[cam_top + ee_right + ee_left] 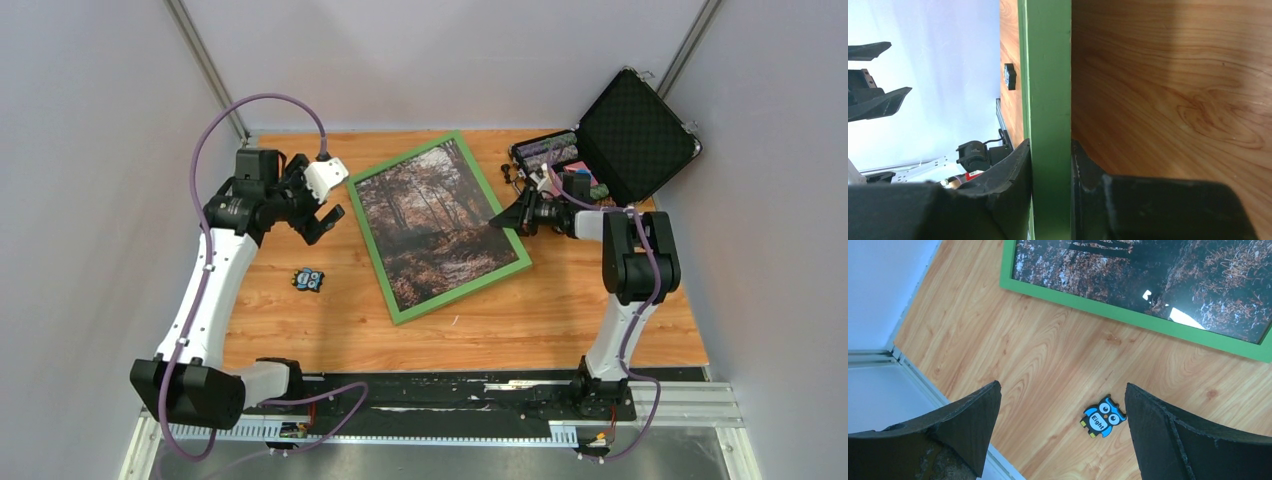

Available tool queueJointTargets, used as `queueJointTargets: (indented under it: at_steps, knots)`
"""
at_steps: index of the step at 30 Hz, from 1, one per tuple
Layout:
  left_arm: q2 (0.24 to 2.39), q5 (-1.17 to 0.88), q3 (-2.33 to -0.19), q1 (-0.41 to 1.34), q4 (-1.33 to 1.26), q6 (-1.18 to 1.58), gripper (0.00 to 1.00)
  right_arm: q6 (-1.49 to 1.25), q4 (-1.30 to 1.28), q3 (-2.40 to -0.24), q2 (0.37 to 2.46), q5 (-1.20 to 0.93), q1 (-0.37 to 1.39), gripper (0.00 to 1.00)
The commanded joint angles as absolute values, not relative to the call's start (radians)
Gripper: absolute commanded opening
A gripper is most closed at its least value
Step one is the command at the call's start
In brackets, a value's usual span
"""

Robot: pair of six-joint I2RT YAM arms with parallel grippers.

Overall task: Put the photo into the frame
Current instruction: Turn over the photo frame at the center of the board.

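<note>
The green frame (505, 232) lies tilted in the middle of the table with the forest photo (432, 222) inside it, face up. My right gripper (508, 216) is opening around the frame's right rail; in the right wrist view the green rail (1050, 100) runs between both fingers (1008, 170). My left gripper (322, 215) is open and empty above the table, left of the frame. The left wrist view shows the frame's green rail (1128, 315) and the photo (1173, 275) beyond my open fingers (973, 420).
A small blue owl magnet (309, 279) lies on the wood left of the frame, also in the left wrist view (1103, 416). An open black case (620, 135) with items stands at the back right. Grey walls close in left and right.
</note>
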State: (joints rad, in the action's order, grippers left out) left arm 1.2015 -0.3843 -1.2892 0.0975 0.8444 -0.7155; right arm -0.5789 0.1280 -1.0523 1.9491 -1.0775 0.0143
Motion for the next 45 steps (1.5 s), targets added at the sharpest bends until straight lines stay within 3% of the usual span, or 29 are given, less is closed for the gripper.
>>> queueJointTargets:
  at_steps: [1,19,36,45]
  knots:
    - [1.211,-0.411,-1.305,0.092,0.833,-0.703,1.0,-0.557,0.163,-1.025,1.992,-1.051,0.029,0.22]
    - [1.217,-0.42,-1.25,0.092,0.801,-0.706,1.0,-0.392,-0.008,-1.034,1.986,-0.925,0.051,0.55]
    - [1.256,-0.38,-1.164,0.092,0.63,-0.531,1.0,-0.213,-0.24,-1.04,1.944,-0.785,0.063,0.72]
    - [1.359,-0.237,-1.108,0.093,0.495,-0.389,1.0,-0.167,-0.311,-1.039,1.913,-0.738,0.063,0.75]
